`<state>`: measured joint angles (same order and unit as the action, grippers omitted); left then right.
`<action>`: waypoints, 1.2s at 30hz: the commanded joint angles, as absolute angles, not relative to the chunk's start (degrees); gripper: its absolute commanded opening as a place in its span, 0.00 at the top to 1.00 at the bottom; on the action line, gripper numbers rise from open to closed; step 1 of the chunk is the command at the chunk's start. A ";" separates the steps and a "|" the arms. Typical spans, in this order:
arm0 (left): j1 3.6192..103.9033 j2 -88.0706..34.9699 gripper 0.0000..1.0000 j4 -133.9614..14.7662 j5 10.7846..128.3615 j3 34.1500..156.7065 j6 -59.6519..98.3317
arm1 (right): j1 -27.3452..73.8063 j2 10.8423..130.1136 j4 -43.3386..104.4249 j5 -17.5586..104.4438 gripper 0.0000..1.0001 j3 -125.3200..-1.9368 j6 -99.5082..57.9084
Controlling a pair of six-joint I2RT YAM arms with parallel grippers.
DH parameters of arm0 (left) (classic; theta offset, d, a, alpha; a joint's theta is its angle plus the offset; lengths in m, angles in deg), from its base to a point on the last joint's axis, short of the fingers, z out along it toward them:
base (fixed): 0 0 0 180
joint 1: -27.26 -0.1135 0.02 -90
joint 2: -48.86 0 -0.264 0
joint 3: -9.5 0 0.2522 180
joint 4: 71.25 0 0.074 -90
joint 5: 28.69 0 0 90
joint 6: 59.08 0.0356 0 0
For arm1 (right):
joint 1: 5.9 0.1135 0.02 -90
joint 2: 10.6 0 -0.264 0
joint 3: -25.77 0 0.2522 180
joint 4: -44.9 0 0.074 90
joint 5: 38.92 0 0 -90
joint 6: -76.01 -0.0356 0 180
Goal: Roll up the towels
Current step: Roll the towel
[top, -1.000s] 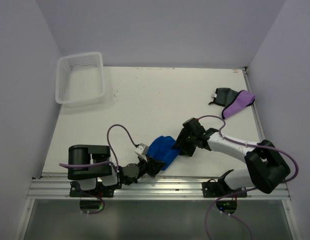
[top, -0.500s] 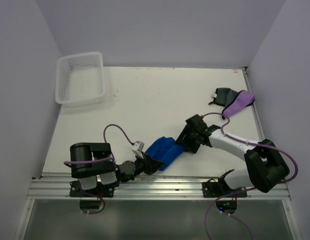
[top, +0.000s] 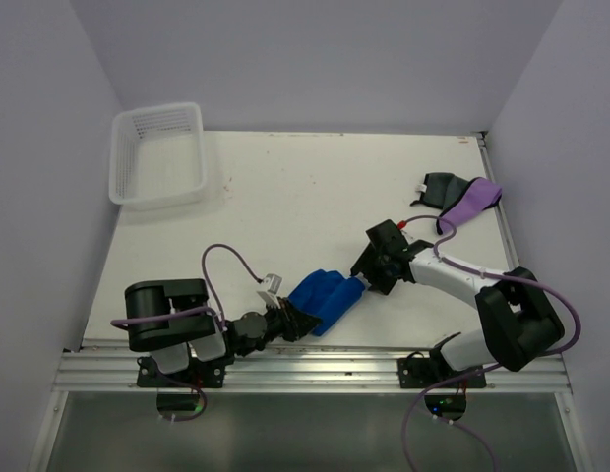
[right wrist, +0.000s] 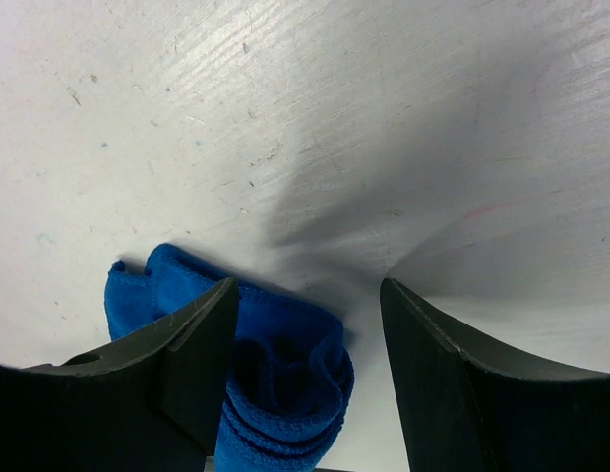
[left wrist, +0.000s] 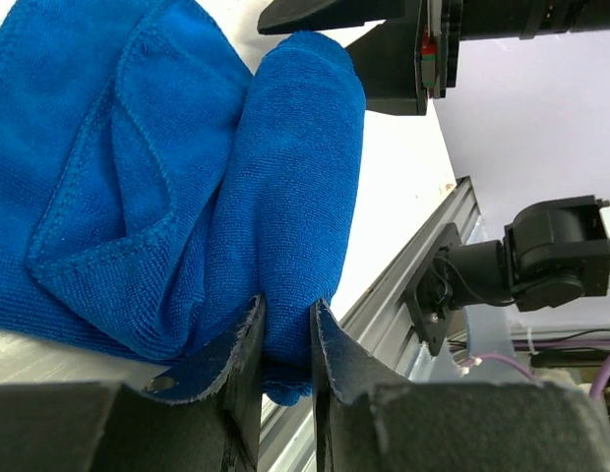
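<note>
Rolling the blue towel (top: 323,293): left fingers (top: 291,323) are pinching its near end. The right fingers (top: 368,277) are gaping astride the far end and probably must close next.

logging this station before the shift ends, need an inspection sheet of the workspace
surface: white table, scuffed and speckled
job's things: blue towel partly rolled near the front edge; purple towel and dark grey towel together, unrolled, far right
clutter: white mesh basket, far left corner
grippers: left gripper shut on the blue towel's end; right gripper open, straddling its other end
cables: purple cables looping off both arms
surroundings: pale walls on three sides, metal rail in front
</note>
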<state>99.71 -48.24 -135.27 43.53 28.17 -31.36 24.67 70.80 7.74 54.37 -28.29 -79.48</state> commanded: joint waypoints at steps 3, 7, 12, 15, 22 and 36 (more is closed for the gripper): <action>97.75 -49.14 1.00 -126.40 44.70 26.34 -35.34 | 24.16 70.17 5.21 57.67 0.37 -28.16 -78.94; 95.65 -49.23 1.00 -122.81 47.07 26.95 -37.89 | 23.90 69.29 4.69 58.11 0.37 -28.07 -78.32; 92.66 -51.59 1.00 -122.97 53.03 27.74 -40.97 | 23.99 65.17 2.32 61.26 0.37 -28.51 -77.36; 91.34 -52.92 1.00 -123.59 54.63 27.65 -41.59 | 23.99 61.84 1.78 62.68 0.34 -28.34 -77.18; 89.40 -53.10 1.00 -123.76 56.13 26.69 -44.49 | 23.99 49.72 15.47 56.64 0.36 -17.73 -76.39; 87.56 -50.99 1.00 -122.53 56.56 24.23 -50.64 | 24.07 30.26 29.37 48.74 0.36 -2.50 -75.16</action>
